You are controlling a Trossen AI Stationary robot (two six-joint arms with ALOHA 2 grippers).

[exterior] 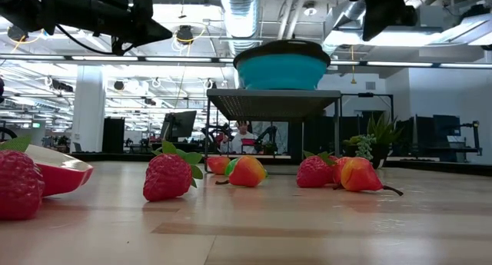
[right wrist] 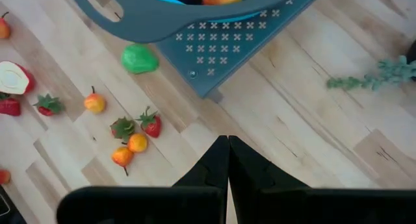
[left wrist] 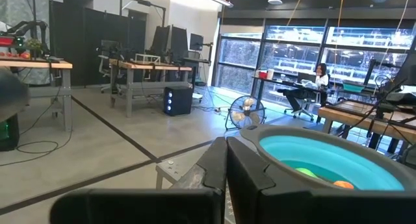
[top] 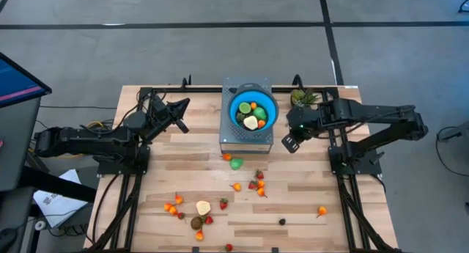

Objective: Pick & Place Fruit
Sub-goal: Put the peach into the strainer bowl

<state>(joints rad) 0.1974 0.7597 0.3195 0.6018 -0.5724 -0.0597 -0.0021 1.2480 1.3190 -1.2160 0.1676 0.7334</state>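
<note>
Fruit lies scattered over the near half of the butcher-block table, stems pointing every way (no common axis); more sits in the blue bowl on its grey stand. Left gripper and right gripper both closed, empty, flanking the stand. Polished concrete floor beyond.

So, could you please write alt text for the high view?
A blue bowl holding some fruit sits on a grey stand, flanked by the shut left gripper and right gripper. More small fruit lies scattered across the wooden table.
</note>
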